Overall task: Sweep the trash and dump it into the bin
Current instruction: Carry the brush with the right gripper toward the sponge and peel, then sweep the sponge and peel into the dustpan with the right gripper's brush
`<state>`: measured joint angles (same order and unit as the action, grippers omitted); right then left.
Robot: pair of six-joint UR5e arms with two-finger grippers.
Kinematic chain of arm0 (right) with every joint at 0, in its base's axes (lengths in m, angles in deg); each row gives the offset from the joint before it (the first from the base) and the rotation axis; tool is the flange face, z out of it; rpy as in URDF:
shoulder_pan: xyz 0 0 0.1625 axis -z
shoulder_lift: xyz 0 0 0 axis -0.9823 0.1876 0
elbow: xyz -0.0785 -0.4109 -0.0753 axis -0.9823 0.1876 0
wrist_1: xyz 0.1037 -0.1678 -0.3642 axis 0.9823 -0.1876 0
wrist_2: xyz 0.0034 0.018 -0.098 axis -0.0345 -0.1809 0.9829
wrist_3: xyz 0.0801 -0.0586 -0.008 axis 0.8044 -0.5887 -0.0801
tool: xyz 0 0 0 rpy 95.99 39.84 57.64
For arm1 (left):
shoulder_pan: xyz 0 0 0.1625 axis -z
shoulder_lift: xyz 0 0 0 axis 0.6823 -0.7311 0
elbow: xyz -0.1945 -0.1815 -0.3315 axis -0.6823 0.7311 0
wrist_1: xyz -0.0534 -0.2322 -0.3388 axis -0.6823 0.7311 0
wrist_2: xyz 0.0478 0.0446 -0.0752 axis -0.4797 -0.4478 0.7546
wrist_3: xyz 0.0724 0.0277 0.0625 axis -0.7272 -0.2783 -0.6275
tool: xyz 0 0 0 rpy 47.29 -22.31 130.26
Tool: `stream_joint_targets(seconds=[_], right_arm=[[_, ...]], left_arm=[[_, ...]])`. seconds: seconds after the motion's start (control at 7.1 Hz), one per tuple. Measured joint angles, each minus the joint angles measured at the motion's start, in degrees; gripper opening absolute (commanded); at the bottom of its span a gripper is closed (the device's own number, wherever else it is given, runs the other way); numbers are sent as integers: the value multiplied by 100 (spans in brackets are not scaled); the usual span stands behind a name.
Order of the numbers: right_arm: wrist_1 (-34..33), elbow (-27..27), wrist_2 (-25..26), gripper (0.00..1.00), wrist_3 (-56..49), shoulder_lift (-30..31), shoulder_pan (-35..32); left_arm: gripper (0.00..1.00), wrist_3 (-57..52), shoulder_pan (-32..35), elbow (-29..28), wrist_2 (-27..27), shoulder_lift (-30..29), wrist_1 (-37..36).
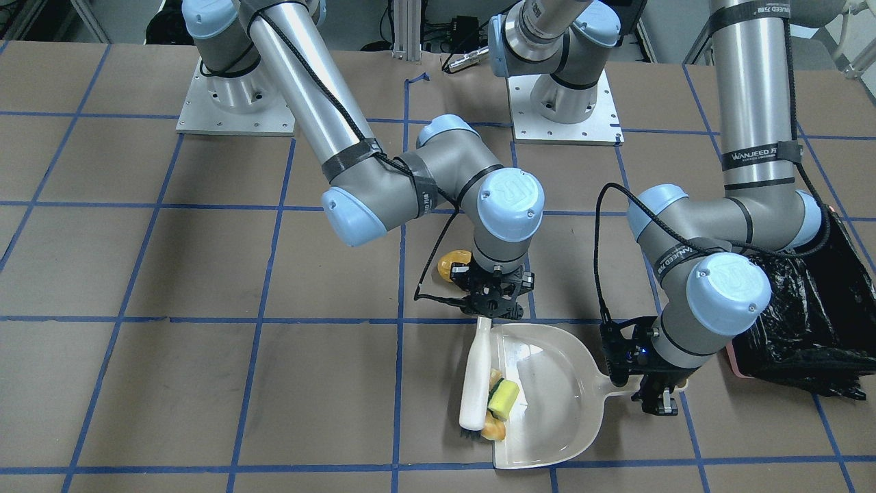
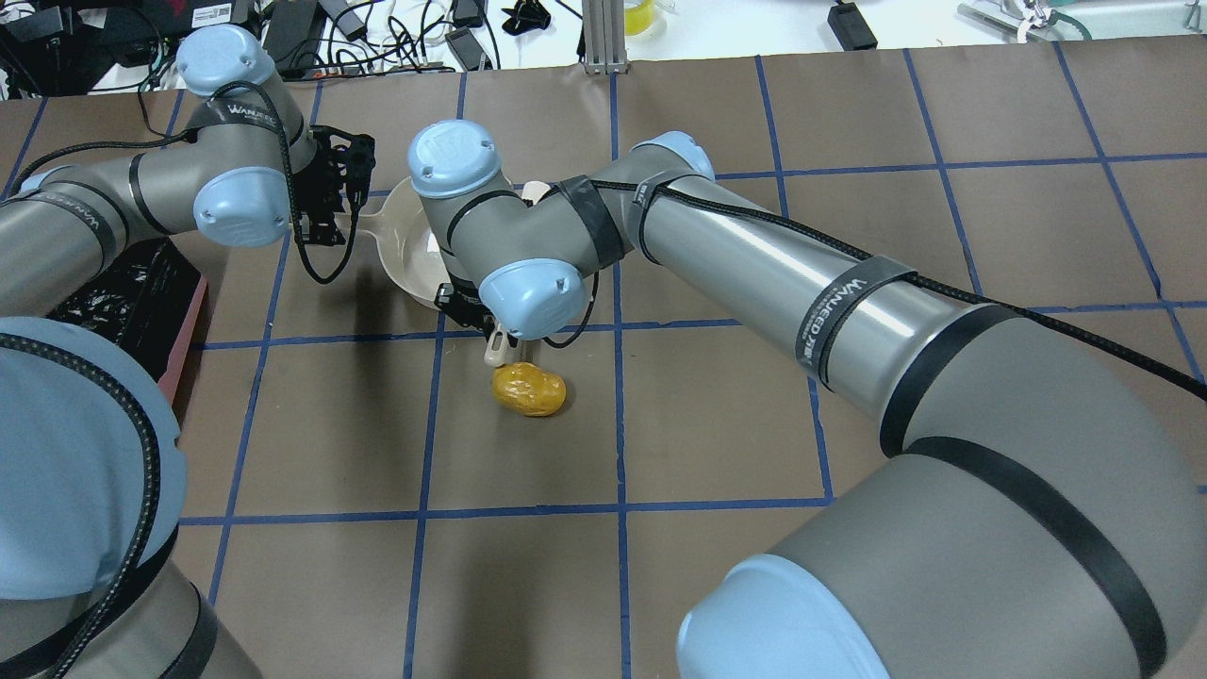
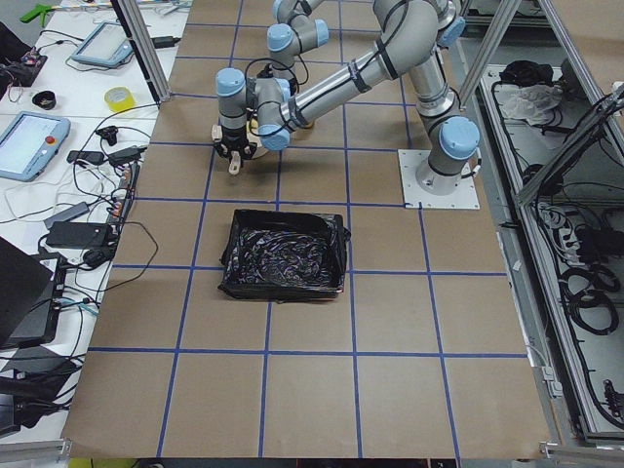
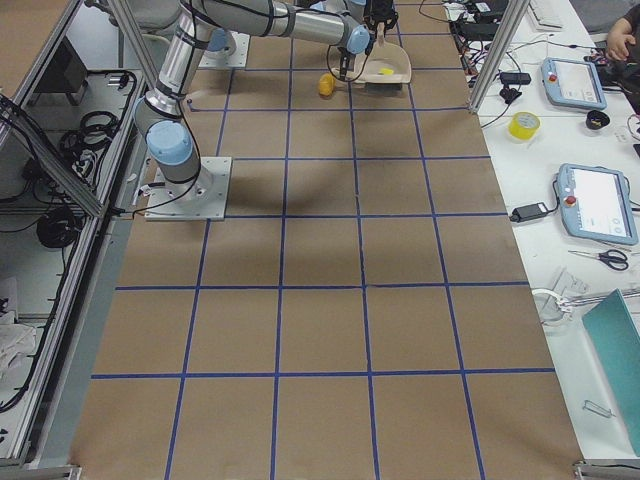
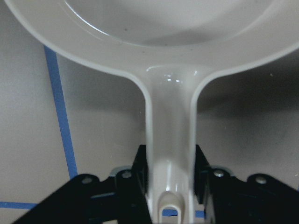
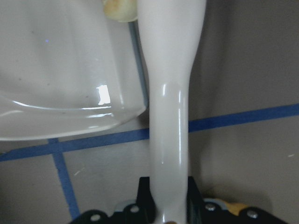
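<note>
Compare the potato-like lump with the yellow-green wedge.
The lump is golden-brown and rounded; the wedge is yellow with a green edge. The lump lies on the bare table, outside the dustpan; the wedge sits at the dustpan's mouth, beside the brush. Both lie loose, ungripped.

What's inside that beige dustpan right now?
A yellow-green wedge sits just inside the dustpan, at its open edge, against the brush. A tan piece lies at the lip, partly hidden by the bristles. The rest looks bare. The golden lump lies outside it.

Two wrist close-ups of one dustpan (image 5: 170, 140)
</note>
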<state>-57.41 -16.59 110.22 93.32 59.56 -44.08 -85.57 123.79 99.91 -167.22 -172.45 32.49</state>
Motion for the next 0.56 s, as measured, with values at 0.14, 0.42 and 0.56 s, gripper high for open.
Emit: stream_joint_targets(seconds=[0.14, 0.42, 0.56], right_arm=[[-1, 278, -167, 0, 247, -127, -109], [122, 636, -330, 0, 499, -228, -245], [361, 675, -259, 0, 439, -173, -246]], left_arm=[[12, 1, 0, 0, 2, 0, 0], [12, 11, 0, 0, 2, 0, 0], [12, 7, 0, 0, 3, 0, 0]])
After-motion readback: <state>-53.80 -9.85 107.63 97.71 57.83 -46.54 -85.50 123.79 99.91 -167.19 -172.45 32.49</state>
